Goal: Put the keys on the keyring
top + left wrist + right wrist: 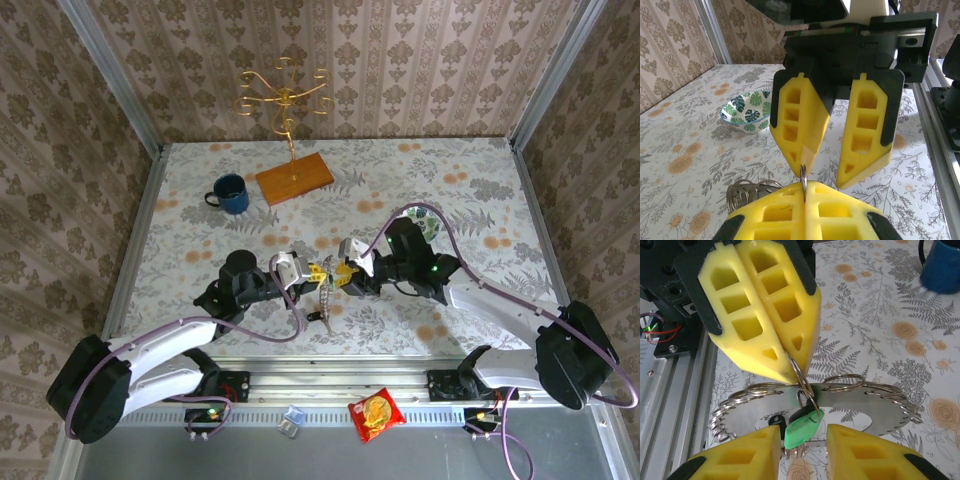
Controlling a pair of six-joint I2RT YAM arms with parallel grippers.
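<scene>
Keyring [803, 175] stands edge-on, pinched at the very tip of the left claw [804, 187], whose yellow fingers are pressed fully together on the thin wire. It is held just in front of the flat grey plate [880, 412] that is rimmed with spare loops. The green key [802, 427] hangs from the loop, its long axis pointing away from the left claw and straight into the gap of the right claw [803, 436]. That claw faces the left one tip to tip, is about a third open and has hold of nothing. It is the nearer one for any closing move. A dark key head [776, 418] sits just beside the green one, against the plate; I cannot tell whether it is threaded.
</scene>
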